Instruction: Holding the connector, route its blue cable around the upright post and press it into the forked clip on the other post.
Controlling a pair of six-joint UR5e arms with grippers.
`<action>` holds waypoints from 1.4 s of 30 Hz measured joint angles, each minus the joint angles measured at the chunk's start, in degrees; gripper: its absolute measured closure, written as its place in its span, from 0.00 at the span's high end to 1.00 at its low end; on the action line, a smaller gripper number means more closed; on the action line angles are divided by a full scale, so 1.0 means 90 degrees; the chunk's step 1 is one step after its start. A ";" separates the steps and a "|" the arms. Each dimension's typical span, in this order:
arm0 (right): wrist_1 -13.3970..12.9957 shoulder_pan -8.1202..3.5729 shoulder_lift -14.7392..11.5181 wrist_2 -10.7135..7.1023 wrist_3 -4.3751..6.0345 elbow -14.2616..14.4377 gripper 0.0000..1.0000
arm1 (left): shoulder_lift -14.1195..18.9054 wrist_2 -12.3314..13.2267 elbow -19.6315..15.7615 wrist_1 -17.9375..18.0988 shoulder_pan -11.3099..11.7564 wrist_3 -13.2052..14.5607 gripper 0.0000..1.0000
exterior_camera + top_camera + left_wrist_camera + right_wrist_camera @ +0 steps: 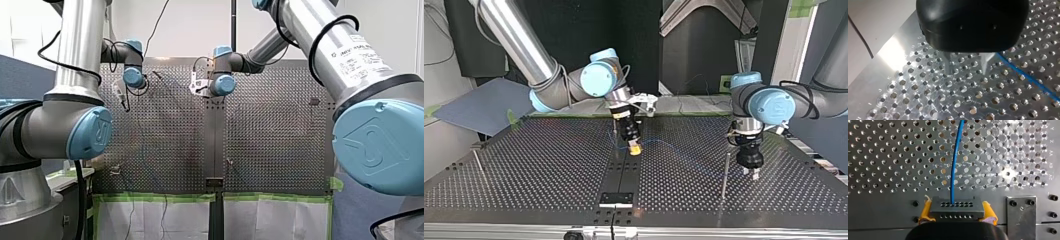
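You have the connector (956, 205) pinched in the right gripper (956, 212), yellow pads (925, 211) clamped on its two short ends, low over the middle of the tabletop (549, 170). The left gripper (965, 71) has its two metal fingers (947, 65) spread with nothing between them. It hangs just above the tabletop at the top view's right, just beside a thin upright post (725, 172).

By my reading you are at the start of the routing. The blue cable (955, 157) leaves the connector and trails slack across the tabletop toward the top view's right, passing beside the left gripper, and it wraps around nothing yet. A second thin post (478, 162) stands well apart at the top view's left. Neither tip is clear enough for me to tell you which carries the forked clip.

Next, you will likely need to carry the connector in an arc so the cable bends around the post, keeping light tension so it does not lift over the top.

The connector is a dark grey rectangular block with two rows of small round holes, hard and flat-faced, so the pads should grip it squarely. The cable is thin, smooth and limp. The tabletop is shiny perforated metal with a darker solid strip down its middle. The posts are slender bare rods and may flex.
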 joint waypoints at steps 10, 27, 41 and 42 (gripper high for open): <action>-0.0131 -0.0002 0.0030 0.0002 -0.0021 0.0234 0.00 | 0.0001 -0.0219 -0.0006 -0.0164 -0.0028 0.0244 0.99; -0.0164 -0.0042 0.0063 0.0038 -0.0054 0.0471 0.00 | -0.0343 -0.0063 -0.0008 -0.0149 -0.0033 0.0100 0.99; -0.0702 -0.0231 0.0083 0.0155 -0.0036 0.1197 0.00 | -0.0400 -0.0023 -0.0008 -0.0147 -0.0050 0.0090 0.99; -0.0748 -0.0252 0.0083 0.0176 -0.0032 0.1245 0.00 | -0.0401 -0.0022 -0.0007 -0.0147 -0.0052 0.0090 0.99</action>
